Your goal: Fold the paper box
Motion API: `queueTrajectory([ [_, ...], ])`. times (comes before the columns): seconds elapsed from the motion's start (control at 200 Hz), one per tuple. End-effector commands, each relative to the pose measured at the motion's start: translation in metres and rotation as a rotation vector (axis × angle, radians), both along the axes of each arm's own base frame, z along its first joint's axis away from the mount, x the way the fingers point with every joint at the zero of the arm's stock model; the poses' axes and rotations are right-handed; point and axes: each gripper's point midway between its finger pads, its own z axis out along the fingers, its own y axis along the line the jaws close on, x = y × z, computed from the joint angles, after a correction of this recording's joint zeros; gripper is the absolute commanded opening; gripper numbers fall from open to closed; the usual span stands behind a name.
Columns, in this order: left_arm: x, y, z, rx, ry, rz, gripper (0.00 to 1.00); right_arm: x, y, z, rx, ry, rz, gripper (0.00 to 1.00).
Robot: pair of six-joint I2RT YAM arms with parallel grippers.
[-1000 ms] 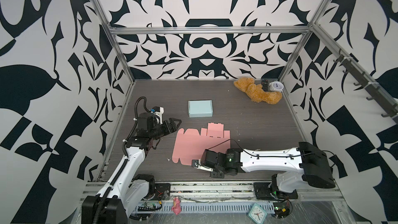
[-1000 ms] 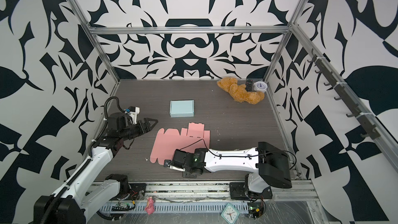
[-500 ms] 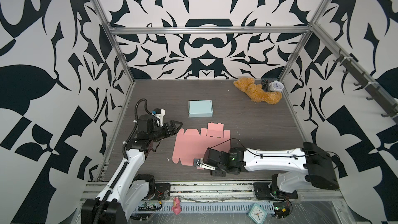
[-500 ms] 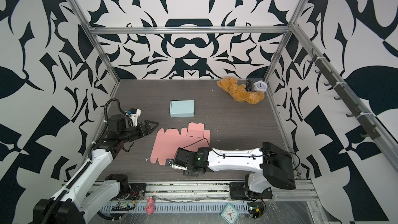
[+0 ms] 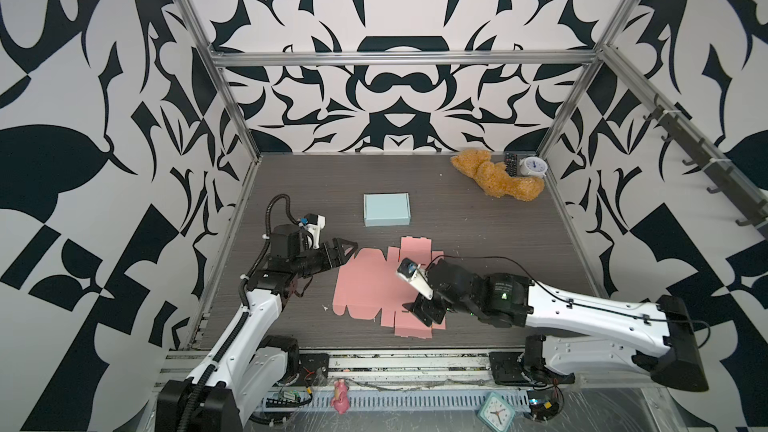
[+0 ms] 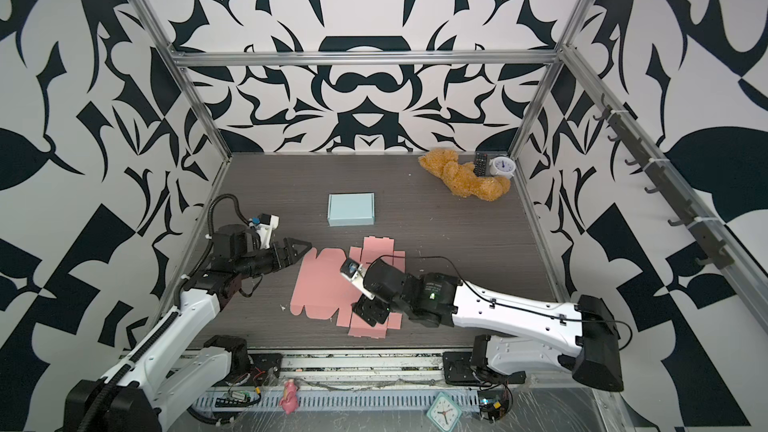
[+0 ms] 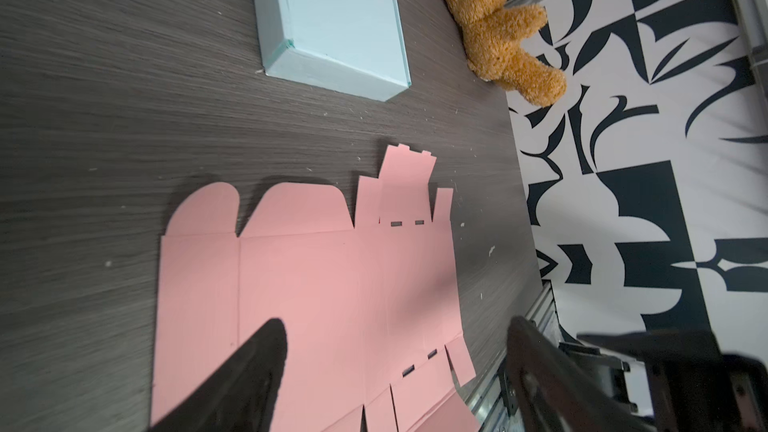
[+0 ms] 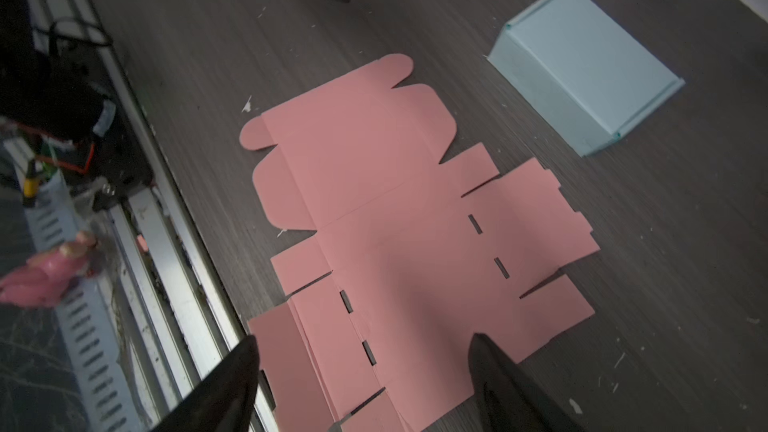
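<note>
The paper box is a flat pink blank (image 5: 374, 284) (image 6: 328, 284) lying on the dark table. In the right wrist view, the blank (image 8: 395, 201) has its near end flap creased and a little raised by the table's front rail. My right gripper (image 5: 424, 311) (image 8: 363, 340) hangs open well above the blank, nothing between its fingers. My left gripper (image 5: 349, 249) (image 6: 301, 249) stands open at the blank's far left corner, also holding nothing; in its wrist view my left gripper (image 7: 395, 326) has the blank (image 7: 311, 284) spread below it.
A folded light blue box (image 5: 386, 209) sits behind the blank. A brown teddy bear (image 5: 494, 178), a remote (image 5: 510, 163) and a white clock (image 5: 533, 167) lie in the back right corner. The metal front rail (image 5: 374, 357) runs close to the blank's near edge.
My right gripper has gone from shut to open and risen higher over the blank. The left gripper has edged slightly toward the blank.
</note>
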Motion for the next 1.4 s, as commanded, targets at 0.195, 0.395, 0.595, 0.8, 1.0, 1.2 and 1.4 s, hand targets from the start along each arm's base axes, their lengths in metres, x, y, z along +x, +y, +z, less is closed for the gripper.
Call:
queueTrajectory([
  [0.195, -0.026, -0.040, -0.014, 0.073, -0.023, -0.154, 0.86, 0.026, -0.036, -0.026, 0.118, 0.338, -0.288, 0.82],
  [0.395, -0.041, -0.069, -0.020, 0.070, -0.046, -0.262, 0.86, 0.037, -0.057, -0.046, 0.155, 0.419, -0.376, 0.82],
  [0.595, -0.055, -0.084, -0.041, 0.115, 0.003, -0.341, 0.86, 0.042, -0.074, -0.067, 0.198, 0.494, -0.445, 0.83],
  [0.8, -0.065, -0.087, -0.059, 0.132, 0.039, -0.359, 0.81, 0.043, -0.083, -0.086, 0.195, 0.543, -0.476, 0.83],
  [1.0, -0.069, -0.088, -0.075, 0.133, 0.072, -0.360, 0.77, 0.045, -0.091, -0.102, 0.188, 0.565, -0.503, 0.83],
  [1.2, -0.071, -0.093, -0.089, 0.143, 0.105, -0.372, 0.71, 0.046, -0.092, -0.114, 0.183, 0.587, -0.517, 0.83],
  [1.4, -0.073, -0.093, -0.109, 0.164, 0.153, -0.370, 0.66, 0.044, -0.092, -0.128, 0.203, 0.621, -0.528, 0.82],
])
